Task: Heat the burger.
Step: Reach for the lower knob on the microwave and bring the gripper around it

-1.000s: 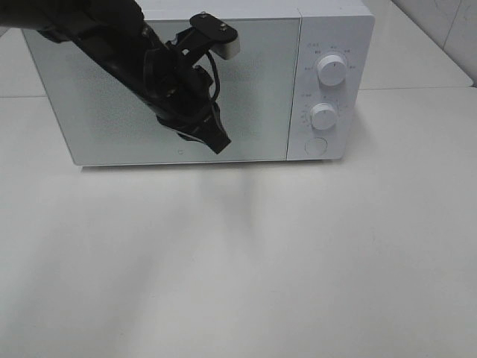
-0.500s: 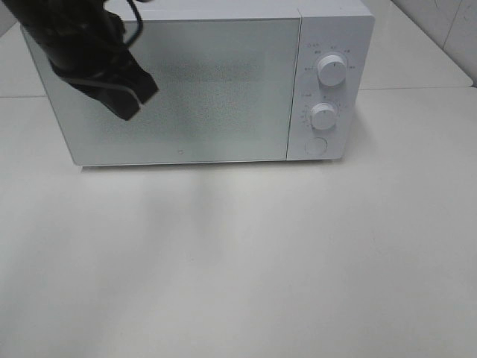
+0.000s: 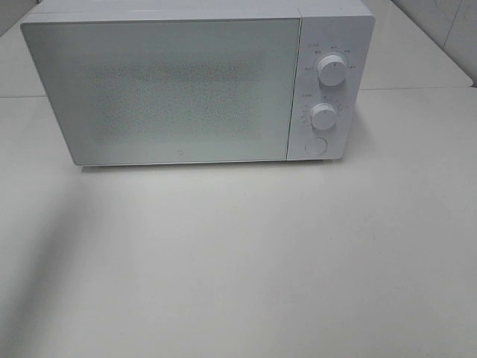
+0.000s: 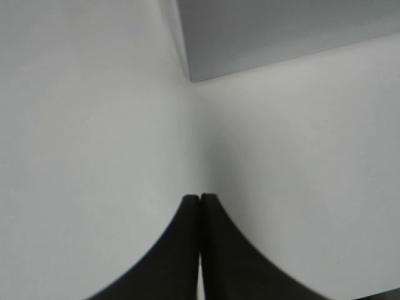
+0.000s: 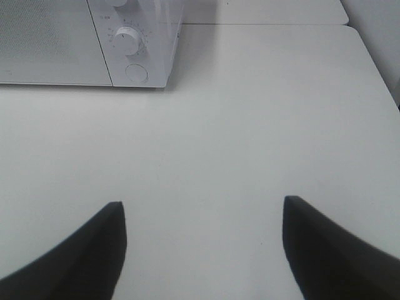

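Left gripper [image 4: 200, 206]: the jaws are pressed together with nothing between them. It is held above the bare table [image 4: 94, 137] and tilted down, with the fingertips directed toward a lower corner of the microwave [image 4: 281, 31].
Door [image 3: 160, 89]: it is shut and spans the upper left to upper centre of the high view. Its window is frosted grey, and nothing can be made out behind it.
Control panel [image 3: 332, 97]: it is set at the upper right of centre in the high view. The upper knob [image 3: 331, 69] is stacked over the lower knob [image 3: 323, 117], with a round button [image 3: 316, 146] beneath.
Right gripper [image 5: 203, 205]: the jaws are held wide apart with nothing between them. It is poised over the open table, well apart from the microwave's knob side.
Burger: it is seen in no view, so its place cannot be told.
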